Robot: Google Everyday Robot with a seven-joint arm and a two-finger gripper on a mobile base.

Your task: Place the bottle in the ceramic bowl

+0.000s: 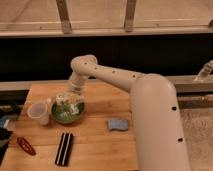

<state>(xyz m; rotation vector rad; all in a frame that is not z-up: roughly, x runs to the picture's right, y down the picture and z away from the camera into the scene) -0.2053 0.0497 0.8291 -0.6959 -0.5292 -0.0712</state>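
Just above the ceramic bowl (pixel 68 113) hovered the gripper (pixel 66 100), beside a translucent cup (pixel 39 112) on the wooden table (pixel 100 140).

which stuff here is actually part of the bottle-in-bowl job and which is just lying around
Part of the job:
- gripper, low over the bowl
- ceramic bowl, dark green, at the table's left
- bottle: not clearly made out under the gripper

Just lying about:
- translucent plastic cup, left of the bowl
- blue sponge
- black bar
- red object
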